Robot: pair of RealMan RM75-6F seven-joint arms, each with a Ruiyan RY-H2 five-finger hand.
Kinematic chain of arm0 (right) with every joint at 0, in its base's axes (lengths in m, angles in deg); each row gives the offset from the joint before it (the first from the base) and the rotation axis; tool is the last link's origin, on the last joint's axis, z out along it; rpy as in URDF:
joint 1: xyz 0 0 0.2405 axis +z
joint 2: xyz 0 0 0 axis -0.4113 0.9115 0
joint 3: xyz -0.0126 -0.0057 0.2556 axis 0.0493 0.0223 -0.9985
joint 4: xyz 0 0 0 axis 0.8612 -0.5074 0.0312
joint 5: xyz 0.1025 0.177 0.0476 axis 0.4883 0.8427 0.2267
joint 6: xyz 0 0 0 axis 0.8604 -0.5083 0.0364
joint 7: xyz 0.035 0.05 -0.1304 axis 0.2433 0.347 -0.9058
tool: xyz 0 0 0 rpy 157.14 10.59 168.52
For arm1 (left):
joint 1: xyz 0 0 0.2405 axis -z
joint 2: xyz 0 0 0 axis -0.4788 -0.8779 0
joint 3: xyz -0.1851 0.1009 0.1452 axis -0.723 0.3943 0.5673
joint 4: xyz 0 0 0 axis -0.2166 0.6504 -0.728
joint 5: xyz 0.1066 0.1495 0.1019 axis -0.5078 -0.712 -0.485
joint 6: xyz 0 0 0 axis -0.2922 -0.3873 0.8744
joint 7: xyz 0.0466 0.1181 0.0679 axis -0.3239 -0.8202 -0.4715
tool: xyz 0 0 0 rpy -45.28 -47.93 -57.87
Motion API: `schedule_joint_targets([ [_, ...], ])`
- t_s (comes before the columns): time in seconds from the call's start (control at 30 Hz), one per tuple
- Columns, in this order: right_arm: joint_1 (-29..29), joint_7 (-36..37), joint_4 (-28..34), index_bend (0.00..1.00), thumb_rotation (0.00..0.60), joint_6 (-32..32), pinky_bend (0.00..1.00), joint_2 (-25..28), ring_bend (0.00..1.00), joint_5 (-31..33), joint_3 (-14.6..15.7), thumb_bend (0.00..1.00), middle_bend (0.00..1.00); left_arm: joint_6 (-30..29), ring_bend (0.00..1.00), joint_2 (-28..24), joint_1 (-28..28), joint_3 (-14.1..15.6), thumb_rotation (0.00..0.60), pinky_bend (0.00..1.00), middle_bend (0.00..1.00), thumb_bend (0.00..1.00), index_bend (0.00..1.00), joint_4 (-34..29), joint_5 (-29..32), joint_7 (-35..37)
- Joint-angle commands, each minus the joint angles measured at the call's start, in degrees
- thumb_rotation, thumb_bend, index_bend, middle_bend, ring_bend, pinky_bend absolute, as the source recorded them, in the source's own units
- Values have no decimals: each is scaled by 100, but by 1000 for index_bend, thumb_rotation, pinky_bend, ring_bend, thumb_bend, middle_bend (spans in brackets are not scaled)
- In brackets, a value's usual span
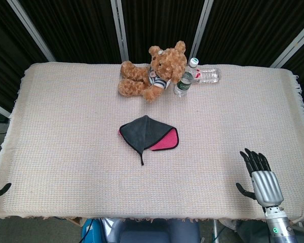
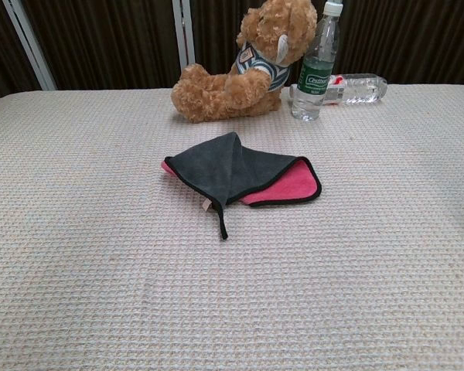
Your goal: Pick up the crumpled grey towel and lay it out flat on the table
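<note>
The grey towel [image 1: 144, 132] lies crumpled and folded over at the middle of the table, its pink underside [image 1: 165, 142] showing at the right. In the chest view the grey towel [image 2: 232, 165] has a thin dark corner trailing toward me. My right hand [image 1: 261, 177] hovers over the table's near right corner, well away from the towel, with its fingers spread and nothing in it. Only a dark tip of my left hand [image 1: 0, 191] shows at the near left edge. Neither hand appears in the chest view.
A brown teddy bear [image 1: 152, 71] sits at the back middle. Beside it stand an upright water bottle [image 1: 185, 80] and a bottle lying on its side [image 1: 207, 75]. A woven cream cloth [image 1: 66, 126] covers the table.
</note>
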Motion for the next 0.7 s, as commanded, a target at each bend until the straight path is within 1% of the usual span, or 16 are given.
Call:
schedule_joint_targets([
  [0.03,-1,6,-3,0,600,-2,0,0,0,2,-2,257,0,0,0,1,0,0,600,0,0,88,94,-1,0,1],
  [0.43,-2,-4,20,0,600,-20,0,-3,0,-47,13,257,0,38,0,38,20,45,600,0,0,87,100,20,-76,-39],
  [0.7,34,-65,-29,0,600,69,0,-61,0,37,-12,257,0,134,0,167,102,58,600,0,8,87,147,119,-150,-100],
])
